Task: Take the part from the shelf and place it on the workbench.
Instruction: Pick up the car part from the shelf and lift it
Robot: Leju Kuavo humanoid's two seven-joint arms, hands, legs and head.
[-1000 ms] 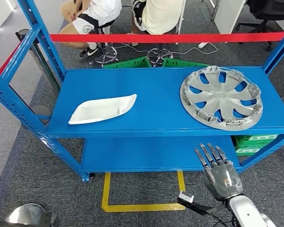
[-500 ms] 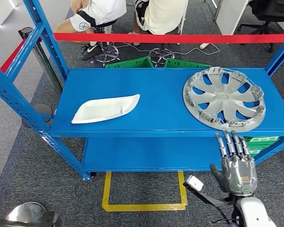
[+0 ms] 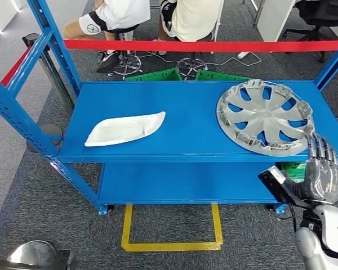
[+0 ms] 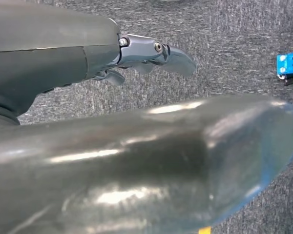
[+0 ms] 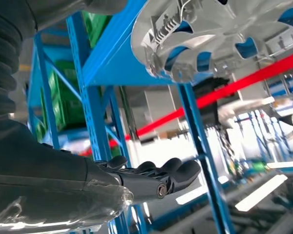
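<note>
head: right robot hand (image 3: 322,175) empty, fingers spread, just below shelf (image 3: 192,121) front edge beside hubcap (image 3: 264,116) lying flat on it; I'd aim under the rim | left wrist: left robot hand (image 4: 152,51) over carpet, grip unclear | right wrist: hubcap rim overhangs the edge, good purchase

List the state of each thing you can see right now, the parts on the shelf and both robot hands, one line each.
Wheel cover: lying flat on the top shelf, right side, near edge overhanging slightly, not held.
White trim part: lying flat on the shelf's left side, untouched.
Right hand: empty, fingers extended, raised beside the wheel cover's near edge.
Left hand: empty, hanging over the carpet.
</note>
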